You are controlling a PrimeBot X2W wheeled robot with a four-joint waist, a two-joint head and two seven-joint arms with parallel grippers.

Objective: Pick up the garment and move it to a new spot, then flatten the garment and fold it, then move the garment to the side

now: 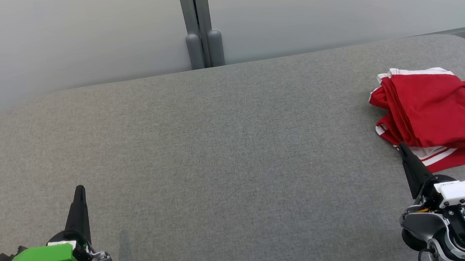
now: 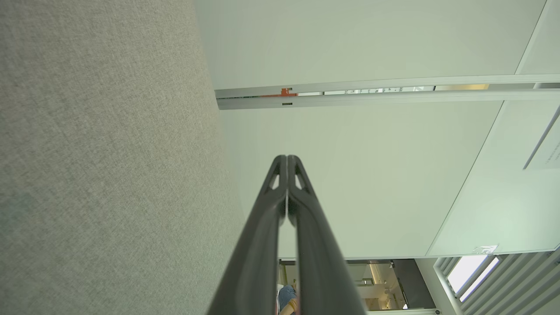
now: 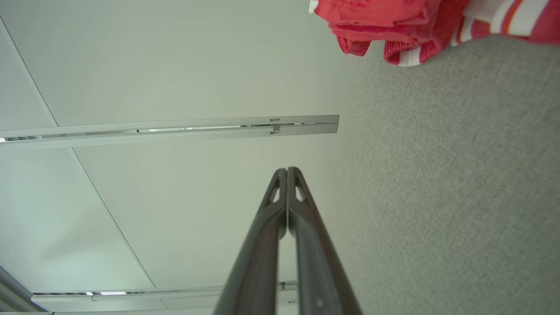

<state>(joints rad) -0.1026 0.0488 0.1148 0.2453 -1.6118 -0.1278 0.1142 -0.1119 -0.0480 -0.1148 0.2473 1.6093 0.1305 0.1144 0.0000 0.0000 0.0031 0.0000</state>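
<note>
Right pincer (image 1: 402, 147), closed, sits near red garment (image 1: 437, 114).

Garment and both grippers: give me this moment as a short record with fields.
garment: red with white stripes, folded in layers, lying at the table's right side
table: grey fabric surface
left gripper: fingers shut, empty, lower left, far from garment
right gripper: fingers shut, empty, tip by garment's near edge; contact unclear
held: nothing

I have my left gripper (image 1: 80, 195) at lower left, right gripper (image 1: 404, 150) at lower right, both pinched closed, pointing forward.
</note>
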